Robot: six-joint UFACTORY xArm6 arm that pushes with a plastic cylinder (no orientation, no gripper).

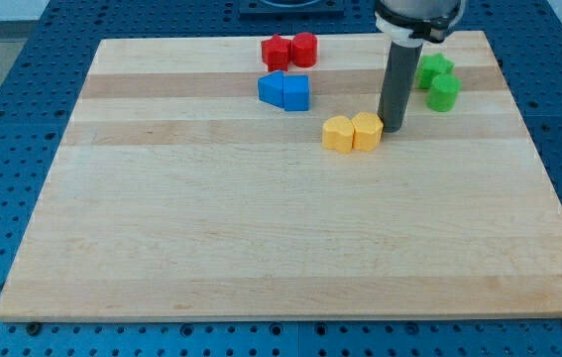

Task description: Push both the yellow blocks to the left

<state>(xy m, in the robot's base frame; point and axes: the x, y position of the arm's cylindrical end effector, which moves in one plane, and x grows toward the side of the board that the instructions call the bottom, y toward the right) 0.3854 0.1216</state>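
Two yellow blocks sit side by side right of the board's middle: a rounded, heart-like yellow block [338, 134] on the left and a hexagonal yellow block [367, 131] touching it on the right. My tip [393, 127] stands on the board just right of the hexagonal yellow block, touching or almost touching its right side. The dark rod rises from there to the view's top.
A red star-like block [277, 52] and a red rounded block [304, 49] sit together at the top. Two blue blocks [284, 90] lie below them. A green star [435, 68] and a green cylinder [445, 92] sit right of the rod. The wooden board [261, 238] lies on a blue pegboard.
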